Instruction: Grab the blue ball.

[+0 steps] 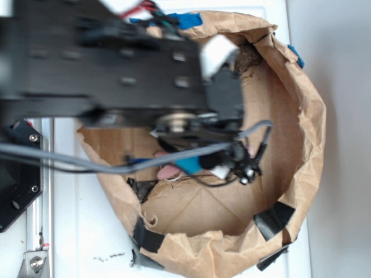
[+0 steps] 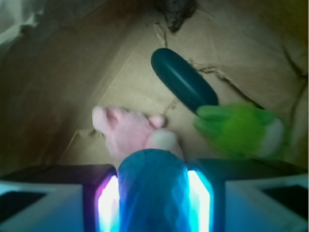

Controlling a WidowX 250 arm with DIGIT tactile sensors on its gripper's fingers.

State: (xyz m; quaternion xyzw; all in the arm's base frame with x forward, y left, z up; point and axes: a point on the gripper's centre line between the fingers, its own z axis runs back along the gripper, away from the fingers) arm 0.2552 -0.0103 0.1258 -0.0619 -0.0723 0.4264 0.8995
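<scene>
Blue ball sits clamped between my two fingers, inside the brown paper bag, just in front of the pink bunny. My gripper should hold pressure steady and lift straight up, clear of the bunny.

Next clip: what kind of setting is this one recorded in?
Probably a lab tabletop rig, not a home. A cut-down brown paper bag patched with black tape serves as a makeshift bin on a white table. Toys lie inside; the gripper is closed on the blue ball.
</scene>
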